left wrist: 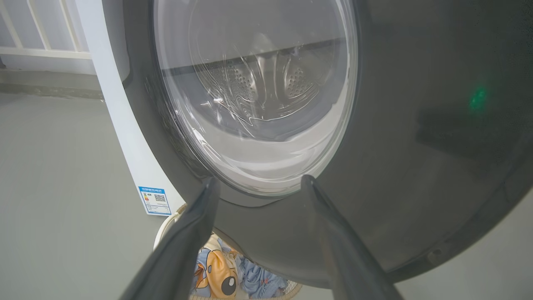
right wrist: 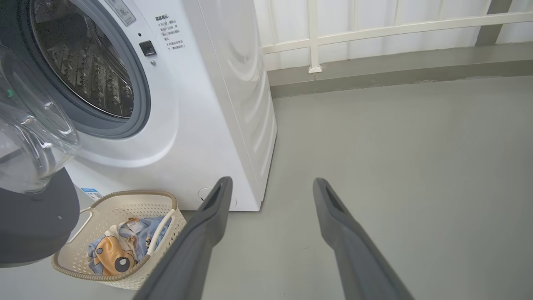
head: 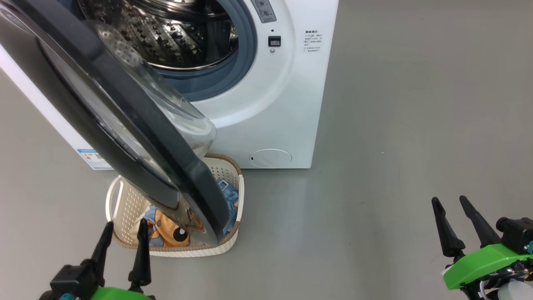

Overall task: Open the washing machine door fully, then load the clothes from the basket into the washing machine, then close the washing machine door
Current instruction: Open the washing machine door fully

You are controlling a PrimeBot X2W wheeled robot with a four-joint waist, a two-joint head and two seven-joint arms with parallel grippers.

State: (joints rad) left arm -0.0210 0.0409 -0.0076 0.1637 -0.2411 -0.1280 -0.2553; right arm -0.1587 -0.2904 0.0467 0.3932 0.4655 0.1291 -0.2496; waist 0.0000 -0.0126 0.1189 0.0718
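- On the floor in front of the washing machine (head: 287, 83) stands the basket (head: 127, 206), close against the machine's foot, with the clothes (head: 166, 233) lying inside it.
- The washing machine door (head: 137, 104) is swung out partway and hangs over the basket, hiding its middle from my head view. I judge it is not yet fully open.
- My left hand (head: 127, 223) hovers just before the basket and below the door, fingers apart and holding nothing.
- My right hand (head: 449, 199) is well off to the side over bare floor, fingers also apart and empty.
- I expect the door to be stiff and fairly heavy, moving only around its hinge. Its glossy black rim looks slippery and the glass bowl is no place to squeeze. I would push or hook at the rim's free edge, away from the hinge.
- The clothes look soft, light and limp. I would pinch a raised fold at the top of the heap and expect the rest to trail and snag on the basket wall.
- The basket looks like light plastic and may slide if I drag cloth against it.
- Count: one washing machine, one door, one basket, two hands. The clothes are a blue and cream bundle, and I cannot tell how many pieces.
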